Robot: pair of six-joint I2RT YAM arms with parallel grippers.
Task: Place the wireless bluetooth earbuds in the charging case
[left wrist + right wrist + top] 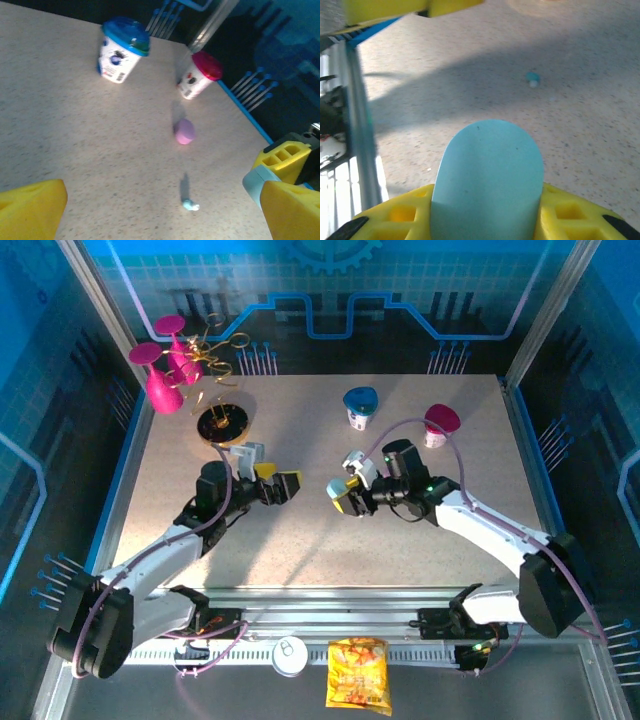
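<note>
My right gripper (345,496) (487,212) is shut on a pale blue pill-shaped charging case (337,487) (487,165), held above the table with its rounded end sticking out past the yellow fingers. That case (256,182) also juts in at the right edge of the left wrist view. A tiny pale blue earbud (190,205) (533,79) lies on the speckled tabletop between the two grippers. My left gripper (287,485) (161,210) stands wide open with nothing between its fingers, and the bud lies just ahead of it. Further on lies a larger lilac rounded piece (184,131).
A blue-lidded cup (360,405) (121,50) and a magenta-lidded cup (438,423) (199,75) stand at the back right. Magenta glasses (165,370) and a gold wire stand on a black disc (222,422) stand at the back left. A snack bag (358,672) and a can (291,653) lie in front of the rail.
</note>
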